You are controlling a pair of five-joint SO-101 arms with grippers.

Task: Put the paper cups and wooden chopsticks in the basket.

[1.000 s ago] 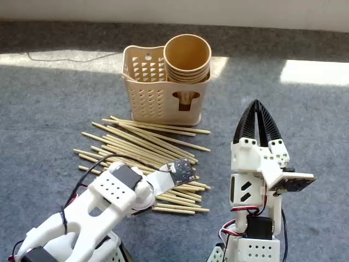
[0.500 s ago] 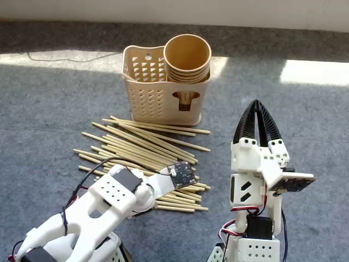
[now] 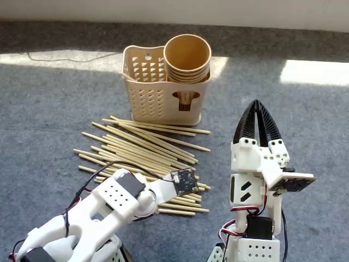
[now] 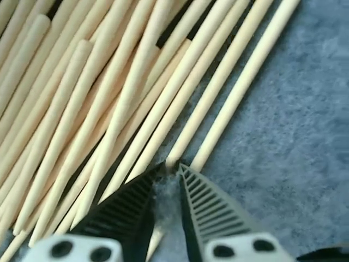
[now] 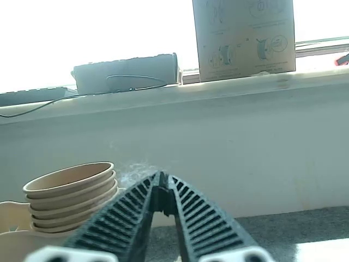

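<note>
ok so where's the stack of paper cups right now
In the high view the stack of paper cups stands inside the right-hand end of the basket, just beyond the scattered chopsticks.

Both units white printed plastic: left arm (image 3: 103, 210) with a grid of round holes, right arm (image 3: 253, 180) with dark slots. Left gripper (image 4: 172, 165) and right gripper (image 5: 162, 177) carry black ribbed fingers (image 4: 125, 213) on white mounts. Dark circuit board (image 3: 182, 182) at the left wrist; black cable (image 3: 112, 162), red wires (image 3: 229, 229)
</note>
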